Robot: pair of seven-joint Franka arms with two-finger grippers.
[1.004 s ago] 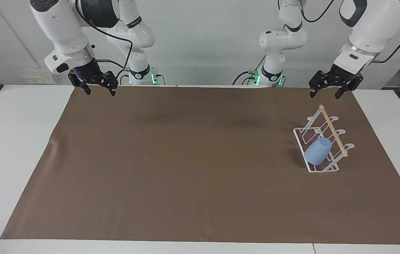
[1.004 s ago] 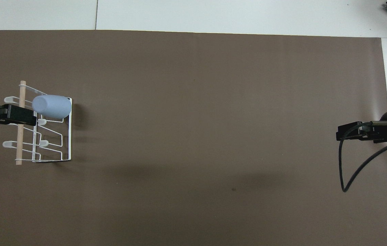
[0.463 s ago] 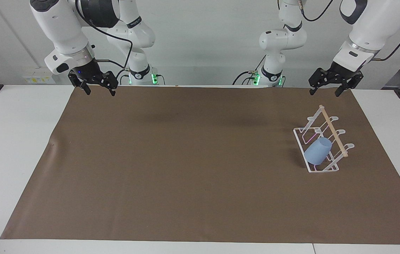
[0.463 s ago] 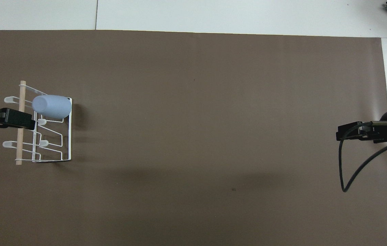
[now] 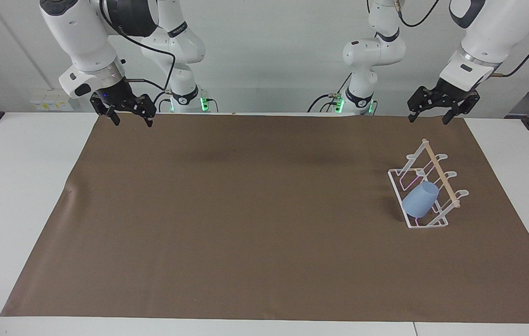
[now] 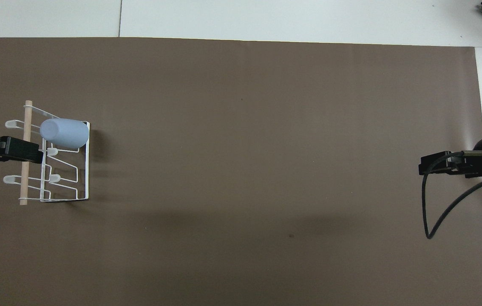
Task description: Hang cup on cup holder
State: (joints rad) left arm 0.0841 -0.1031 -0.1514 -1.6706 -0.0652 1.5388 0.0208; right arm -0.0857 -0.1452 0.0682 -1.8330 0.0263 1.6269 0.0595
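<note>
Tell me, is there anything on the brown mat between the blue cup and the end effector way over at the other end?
Nothing. The facing view shows bare mat between the cup, hung on the cup holder, and the open right end effector.

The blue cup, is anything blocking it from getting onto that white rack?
Nothing visible does: the cup already hangs tilted on a prong of the cup holder. The left gripper is open and up in the air above the mat's edge, apart from both. The right gripper waits, open, at the other end.
</note>
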